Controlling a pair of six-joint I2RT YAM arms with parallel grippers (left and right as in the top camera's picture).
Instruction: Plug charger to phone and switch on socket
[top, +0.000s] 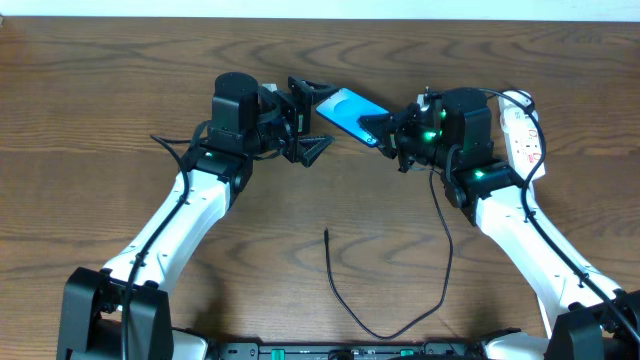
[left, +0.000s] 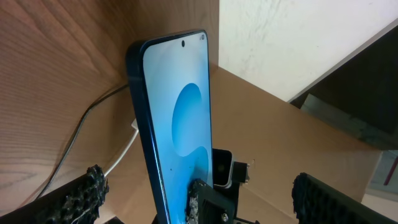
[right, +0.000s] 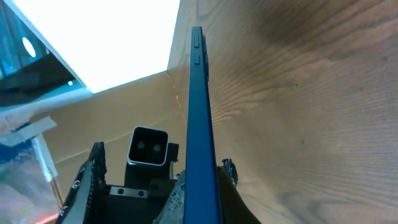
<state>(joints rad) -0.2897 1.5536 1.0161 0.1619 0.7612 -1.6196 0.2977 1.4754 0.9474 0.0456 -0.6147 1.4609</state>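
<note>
The phone (top: 350, 112) is left of the socket (top: 522, 130), the charger (top: 328, 250) on the table (top: 100, 80) before both.

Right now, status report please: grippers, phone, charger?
Right gripper shut on phone. Left gripper open, phone's end between its fingers. Charger lies loose on table, not plugged into phone. Socket untouched beside right arm.
</note>
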